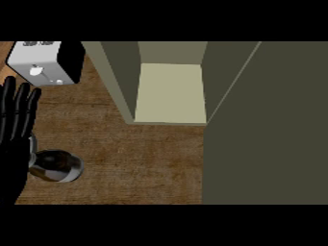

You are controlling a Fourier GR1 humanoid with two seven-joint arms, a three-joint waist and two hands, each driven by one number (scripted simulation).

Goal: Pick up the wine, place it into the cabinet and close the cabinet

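Note:
The wine (56,166) is a dark, glossy bottle on the wooden counter at the lower left, seen from above. My left hand (6,139) is beside it on its left, fingers straight and pointing up; its edge overlaps the bottle's side but does not curl round it. The cabinet (170,91) stands open at the top middle, with a pale shelf floor inside. Its dark door (273,125) is swung out and fills the right side. My right hand does not show.
A white and black appliance (49,62) sits at the top left of the counter (138,158). The cabinet's left wall (113,77) borders the opening.

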